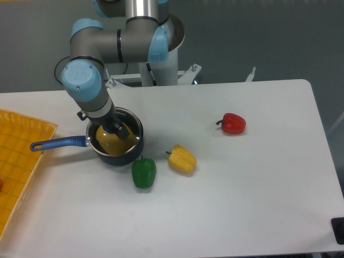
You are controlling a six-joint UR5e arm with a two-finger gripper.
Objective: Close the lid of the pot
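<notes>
My gripper [116, 129] sits low over the pot [115, 143] in the left middle of the frame, its dark fingers down at the pot's mouth, and the jaws stand open, though the wrist above them hides part of the gap. They seem to be at the small knob of the lid [121, 134], but they are not pinching it. The lid reads as a thin silvery ring lying over the pot's rim, with the yellow contents showing through the glass; whether it is fully seated or hanging a touch above the rim I cannot tell from this angle. The pot's blue handle [58, 143] points left toward the yellow tray [21, 161] at the left edge. Just below the pot sits a green pepper [143, 172], a yellow pepper [181, 159] beside it, and a red pepper [233, 123] well apart to the right. I judge the task nearly done: what is left is lifting clear.
</notes>
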